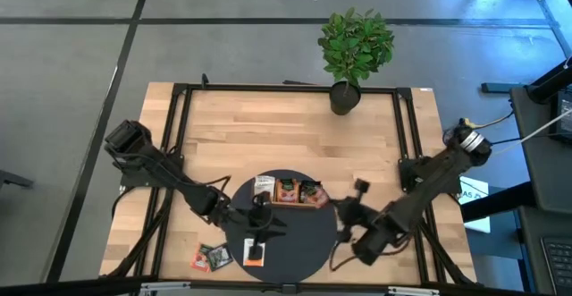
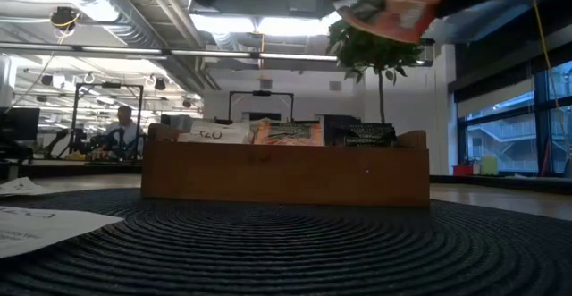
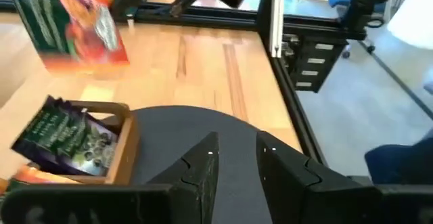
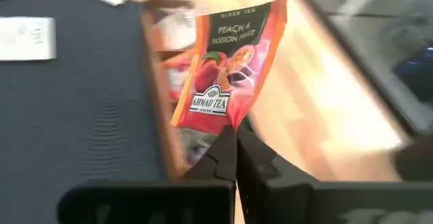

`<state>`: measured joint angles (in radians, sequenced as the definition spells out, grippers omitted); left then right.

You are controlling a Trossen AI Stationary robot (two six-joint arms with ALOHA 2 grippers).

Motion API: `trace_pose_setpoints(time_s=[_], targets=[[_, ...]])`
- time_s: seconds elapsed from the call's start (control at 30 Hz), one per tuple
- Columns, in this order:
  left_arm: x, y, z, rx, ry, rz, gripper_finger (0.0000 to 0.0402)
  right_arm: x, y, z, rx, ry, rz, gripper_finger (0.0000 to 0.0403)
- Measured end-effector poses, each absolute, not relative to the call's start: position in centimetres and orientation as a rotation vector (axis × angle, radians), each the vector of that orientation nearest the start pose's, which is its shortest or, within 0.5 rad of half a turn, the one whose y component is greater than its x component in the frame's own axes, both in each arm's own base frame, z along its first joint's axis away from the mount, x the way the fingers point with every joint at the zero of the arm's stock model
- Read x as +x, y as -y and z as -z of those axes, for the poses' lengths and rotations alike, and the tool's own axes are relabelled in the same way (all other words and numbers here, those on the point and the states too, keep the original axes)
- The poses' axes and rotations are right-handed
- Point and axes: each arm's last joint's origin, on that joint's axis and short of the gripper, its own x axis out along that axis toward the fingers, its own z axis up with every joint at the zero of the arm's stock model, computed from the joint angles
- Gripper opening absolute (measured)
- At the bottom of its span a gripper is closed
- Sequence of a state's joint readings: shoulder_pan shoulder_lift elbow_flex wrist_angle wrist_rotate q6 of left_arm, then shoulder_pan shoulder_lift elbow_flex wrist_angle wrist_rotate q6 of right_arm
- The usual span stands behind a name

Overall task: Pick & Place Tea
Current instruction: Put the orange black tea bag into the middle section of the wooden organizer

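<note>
The brown wooden tray point(image 1: 288, 191) sits at the far part of the round dark mat point(image 1: 304, 242), and in the low view white, orange and dark tea sachets point(image 2: 288, 132) stand upright in it. My right gripper point(image 4: 236, 132) is shut on an orange-red sachet point(image 4: 230, 68) and holds it above the tray's right end, as the low view point(image 2: 389, 14) shows. My left gripper point(image 3: 237, 160) hovers open over the mat, near side of the tray, touching nothing. More sachets lie flat on the mat point(image 1: 255, 253) and on the wood point(image 1: 210, 257). My right gripper pinches the orange-red sachet by its lower edge point(image 4: 230, 119) between the two fingertips. The sachet stands up beyond the fingers, tilted and lifted clear of the tray and mat. The fingers come from the table's right side toward the tray.
A potted plant point(image 1: 353, 50) stands at the table's far edge. Black frame rails point(image 1: 402, 135) run along both sides of the table. A white sachet point(image 4: 27, 38) lies on the mat near the tray. Bare wood lies between the tray and the plant.
</note>
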<state>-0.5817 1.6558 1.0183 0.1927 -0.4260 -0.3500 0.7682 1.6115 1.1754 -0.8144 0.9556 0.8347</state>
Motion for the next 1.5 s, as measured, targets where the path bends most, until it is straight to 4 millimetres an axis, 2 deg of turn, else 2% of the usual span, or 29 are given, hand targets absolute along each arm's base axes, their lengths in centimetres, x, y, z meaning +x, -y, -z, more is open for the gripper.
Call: trace_pose_setpoints(time_s=[0.1,0.2,0.27,0.37,0.47,0.57,1.0,1.5], targets=[[31.4,17.7,-22.7,-0.09,-0.421,0.064,0.0097,21.4,-18.1,-22.9,-0.125,-0.585,0.497,0.0002],[31.5,14.9,-22.1,-0.052,-0.484,0.026,0.0097,20.1,-16.9,-22.0,-0.06,-0.486,0.507,0.0002],[31.3,12.8,-22.0,-0.109,-0.416,0.013,0.0096,20.1,-16.8,-21.6,-0.043,-0.414,0.484,0.0002],[30.8,10.6,-21.9,-0.169,-0.216,0.064,0.0096,20.6,-17.1,-21.4,-0.095,-0.333,0.434,0.0002],[30.0,9.2,-21.2,-0.191,-0.059,0.114,0.0098,21.3,-17.3,-21.4,-0.143,-0.265,0.424,0.0002],[29.4,8.3,-20.6,-0.199,-0.006,0.102,0.0096,21.8,-17.0,-21.5,-0.179,-0.235,0.444,0.0003],[29.3,7.4,-20.5,-0.249,0.038,-0.048,0.0094,25.8,-14.0,-22.1,-0.183,-0.181,0.426,0.0004],[29.2,7.4,-21.0,-0.274,0.089,-0.031,0.009,27.7,-11.9,-23.1,-0.154,-0.104,0.318,0.0005]])
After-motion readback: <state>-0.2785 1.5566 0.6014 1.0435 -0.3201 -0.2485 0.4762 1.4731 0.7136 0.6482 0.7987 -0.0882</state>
